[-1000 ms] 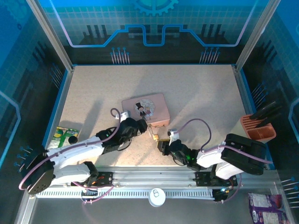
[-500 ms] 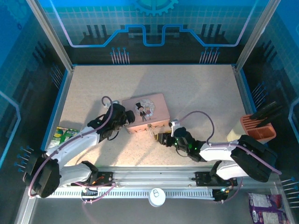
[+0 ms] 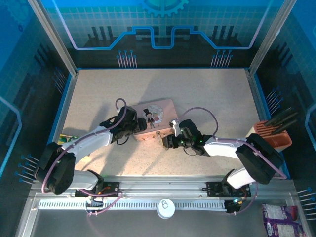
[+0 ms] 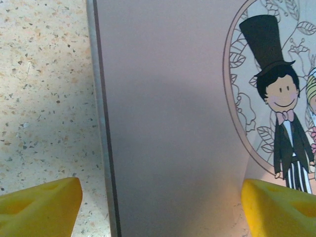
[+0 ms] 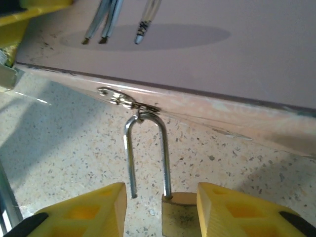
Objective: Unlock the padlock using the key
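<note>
The padlock's brass body (image 5: 180,218) lies on the table between my right gripper's (image 5: 162,213) yellow fingers (image 5: 84,213), which stand open with a gap on the left of the body. Its silver shackle (image 5: 165,153) hooks through the hasp (image 5: 118,97) of the pink tin (image 5: 222,44), and the shackle's left leg ends free beside the body. From the top the padlock (image 3: 160,140) sits at the tin's (image 3: 165,123) near edge, with the right gripper (image 3: 166,141) on it. My left gripper (image 4: 160,212) is open, straddling the tin's (image 4: 168,108) left edge. The key is out of view.
A brown holder with dark tools (image 3: 273,134) stands at the right edge. A green packet (image 3: 65,141) lies at the left edge. A white disc with a lock icon (image 3: 166,208) sits on the front rail, and a purple packet (image 3: 281,219) lies at the bottom right.
My right gripper has moved forward and left, up to the tin's near edge around the padlock. My left gripper swung out to the left, then settled over the tin's left end.
</note>
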